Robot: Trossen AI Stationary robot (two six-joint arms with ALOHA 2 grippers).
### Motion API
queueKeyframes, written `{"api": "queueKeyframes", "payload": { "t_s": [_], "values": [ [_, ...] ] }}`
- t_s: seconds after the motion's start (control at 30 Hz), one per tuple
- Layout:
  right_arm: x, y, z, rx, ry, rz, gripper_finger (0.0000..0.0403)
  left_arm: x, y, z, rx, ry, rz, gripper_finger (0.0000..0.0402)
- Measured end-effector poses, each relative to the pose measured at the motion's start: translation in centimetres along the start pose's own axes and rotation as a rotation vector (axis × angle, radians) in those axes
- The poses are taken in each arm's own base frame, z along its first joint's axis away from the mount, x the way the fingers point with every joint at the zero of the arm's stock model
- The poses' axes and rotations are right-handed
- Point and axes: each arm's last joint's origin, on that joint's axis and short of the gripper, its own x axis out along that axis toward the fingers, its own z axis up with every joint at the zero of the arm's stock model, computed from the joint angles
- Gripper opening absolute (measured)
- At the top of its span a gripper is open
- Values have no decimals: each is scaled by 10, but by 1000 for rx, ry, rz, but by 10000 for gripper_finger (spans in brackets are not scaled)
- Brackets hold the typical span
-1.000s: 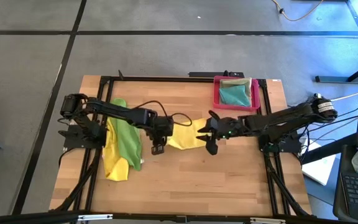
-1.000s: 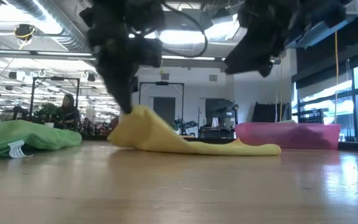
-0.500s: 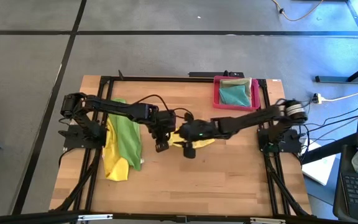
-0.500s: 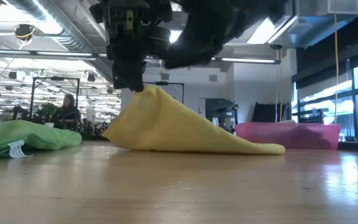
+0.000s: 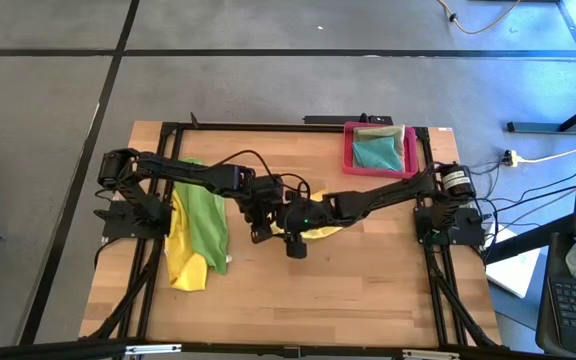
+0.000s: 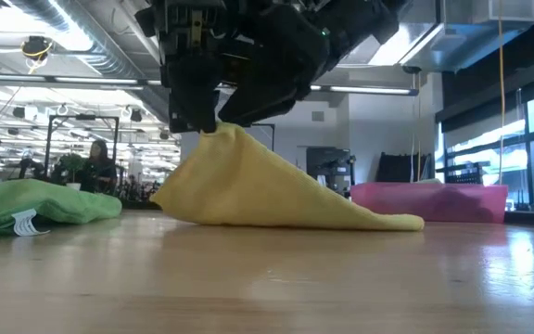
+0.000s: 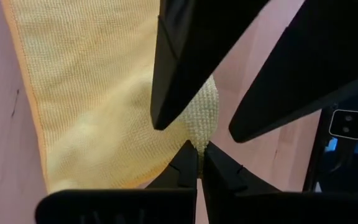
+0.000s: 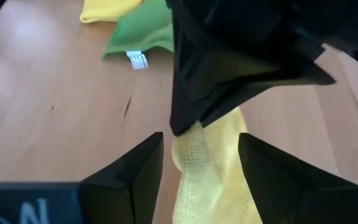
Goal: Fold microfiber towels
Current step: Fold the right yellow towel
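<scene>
while the left gripper (image 6: 193, 116) pinched the yellow towel's (image 6: 267, 190) raised corner at table (image 5: 368, 290) centre, the right gripper (image 8: 197, 152) was spread around it; green towel (image 5: 200, 222) lay at 9 o'clock.

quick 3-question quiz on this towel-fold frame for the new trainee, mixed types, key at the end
1. True or false: the left hand is shut on the peak of the yellow towel.
2. Which best describes the right hand?
A. open, fingers astride the raised yellow fold
B. shut on the green towel
C. parked over the tray
3. Fill in: the teal towel lies in the pink ____.

Key: 1 true; 2 A; 3 tray.
</scene>
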Motion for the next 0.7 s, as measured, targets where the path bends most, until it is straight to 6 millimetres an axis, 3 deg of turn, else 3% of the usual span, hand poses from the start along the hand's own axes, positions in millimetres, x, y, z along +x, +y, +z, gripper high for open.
{"api": "queueKeyframes", "payload": {
  "t_s": [0.37, 0.7],
  "values": [
    [14, 3, -9, 26, 25, 33, 171, -2, 2, 4, 2, -22, -43, 3],
    [14, 3, -9, 55, 24, 18, 87, -2, 2, 4, 21, -20, -51, 4]
  ]
}}
